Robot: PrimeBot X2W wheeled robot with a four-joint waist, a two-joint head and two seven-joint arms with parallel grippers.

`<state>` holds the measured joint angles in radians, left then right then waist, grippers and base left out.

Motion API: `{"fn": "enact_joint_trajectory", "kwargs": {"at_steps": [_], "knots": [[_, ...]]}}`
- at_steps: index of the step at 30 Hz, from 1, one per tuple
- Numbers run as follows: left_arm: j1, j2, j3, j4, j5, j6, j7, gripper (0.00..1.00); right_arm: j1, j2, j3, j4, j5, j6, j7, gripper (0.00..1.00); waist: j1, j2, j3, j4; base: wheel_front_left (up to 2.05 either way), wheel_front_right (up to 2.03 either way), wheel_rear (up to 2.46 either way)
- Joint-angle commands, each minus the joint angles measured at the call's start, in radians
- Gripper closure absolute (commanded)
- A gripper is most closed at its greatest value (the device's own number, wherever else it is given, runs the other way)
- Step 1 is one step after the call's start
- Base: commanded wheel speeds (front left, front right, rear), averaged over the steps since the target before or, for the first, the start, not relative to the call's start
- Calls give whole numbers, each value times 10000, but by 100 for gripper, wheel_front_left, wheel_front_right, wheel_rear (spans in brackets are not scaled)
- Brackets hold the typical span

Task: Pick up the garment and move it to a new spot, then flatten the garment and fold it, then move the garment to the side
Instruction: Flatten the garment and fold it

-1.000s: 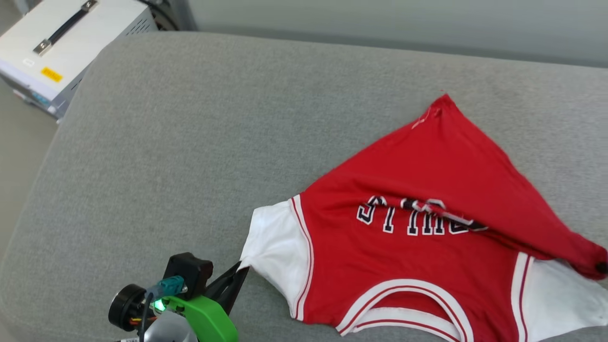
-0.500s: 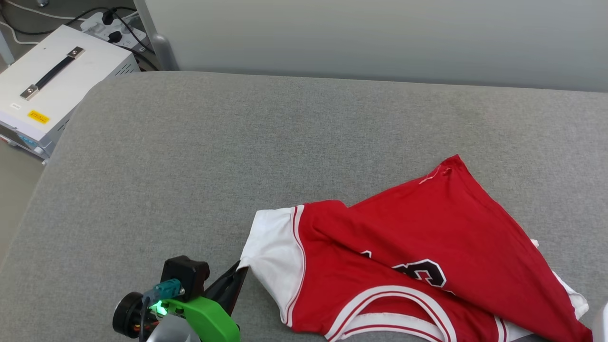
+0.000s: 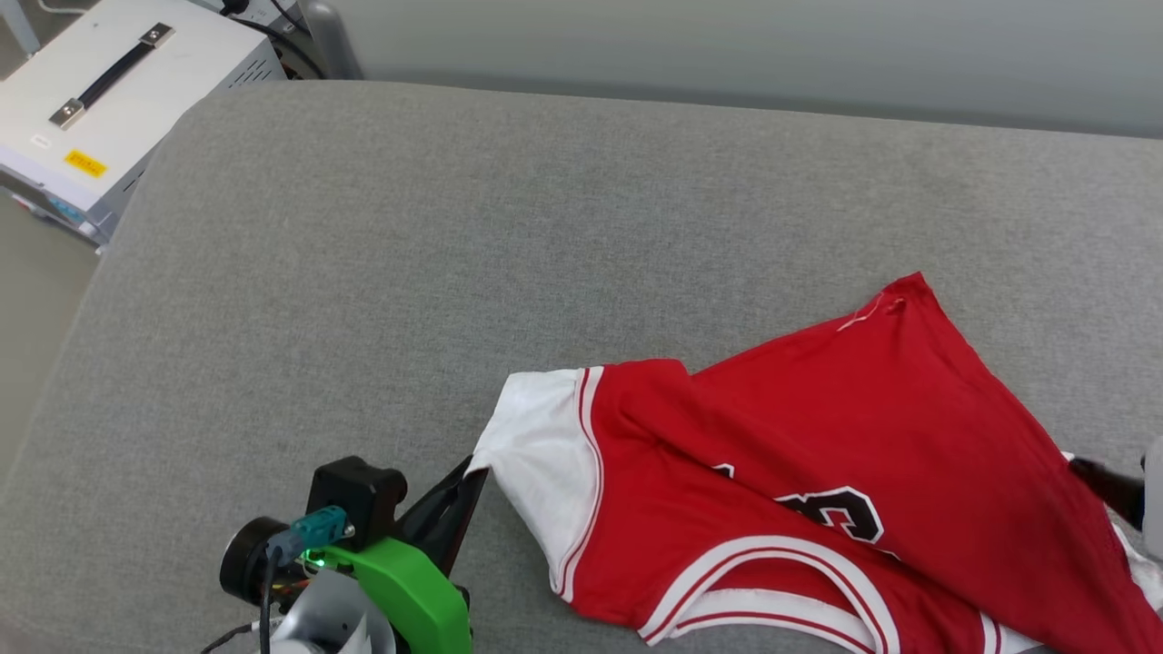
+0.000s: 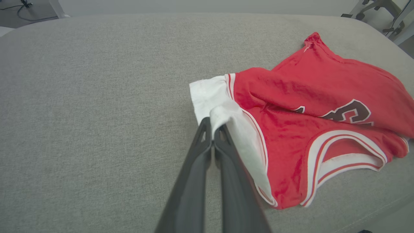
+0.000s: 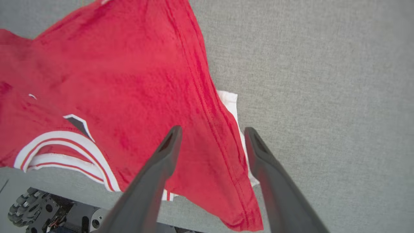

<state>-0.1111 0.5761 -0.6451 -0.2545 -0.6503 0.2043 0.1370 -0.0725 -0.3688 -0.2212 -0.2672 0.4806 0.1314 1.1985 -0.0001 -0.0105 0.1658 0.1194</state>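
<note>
Item: shirt (image 3: 818, 418), red with white sleeves and striped trim. It lies rumpled on a grey cushion (image 3: 363, 254), with a red flap doubled over the front so that only part of the black lettering (image 3: 845, 513) shows. Left gripper (image 4: 210, 126): jaws pressed together on the edge of one white sleeve (image 4: 210, 94). The body of the shirt spreads ahead of the jaws and to their right, and the striped collar (image 4: 343, 145) is further right again. This hold is judged to be an anchor, pinning one corner so the cloth can be drawn out against it. Right gripper (image 5: 213, 131): jaws well apart and gripping nothing. They hover over the far side of the shirt, where the stitched red edge runs under the gap between the fingers. The other sleeve (image 5: 229, 100) peeks out just past the tips. This gripper is judged free to take a fresh hold, most likely on the doubled flap, which must be opened before any folding. White box (image 3: 118, 82): well apart from both sets of jaws, off the corner of the cushion, with no part in the work. Stage, as judged: flattening is not yet done.
</note>
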Motion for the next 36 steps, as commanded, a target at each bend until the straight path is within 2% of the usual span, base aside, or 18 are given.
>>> {"fn": "enact_joint_trajectory", "kwargs": {"at_steps": [1,6,13,21,29,30,31,32,36], "knots": [[-232,22,5,-100,100,-93,-38,100,-475,-84,111,-135,86,-7,134,0,1,105,409,328,0,0,0],[-563,-25,-84,-383,223,-205,29,100,-2014,-280,685,101,-81,-7,463,0,1,105,1050,853,0,0,0],[-1051,-292,-393,-598,443,-406,99,100,-3850,-420,1102,1623,-850,-7,538,0,1,105,2002,1745,0,0,0],[-1373,-614,-541,-413,407,-599,-21,100,-4549,-664,1239,3094,-1388,-7,291,0,1,105,2529,2424,0,0,0],[-1531,-776,-604,-264,404,-646,-117,100,-4408,-821,1560,4108,-1493,-7,256,0,1,105,2704,2650,0,0,0],[-1533,-790,-608,-240,399,-647,-135,100,-4349,-833,1621,4190,-1470,-7,291,48,1,105,2707,2655,0,0,0],[-1532,-795,-611,-218,396,-649,-151,100,-4301,-842,1672,4245,-1454,-7,323,81,1,105,2703,2653,0,0,0],[-1532,-798,-614,-188,390,-653,-164,100,-4230,-854,1743,4298,-1428,-7,367,100,1,105,2688,2648,0,0,0],[-1550,-806,-617,-93,376,-638,-170,100,-4148,-851,1810,4355,-1380,-7,30,100,1,105,2558,2589,0,0,0]]}}
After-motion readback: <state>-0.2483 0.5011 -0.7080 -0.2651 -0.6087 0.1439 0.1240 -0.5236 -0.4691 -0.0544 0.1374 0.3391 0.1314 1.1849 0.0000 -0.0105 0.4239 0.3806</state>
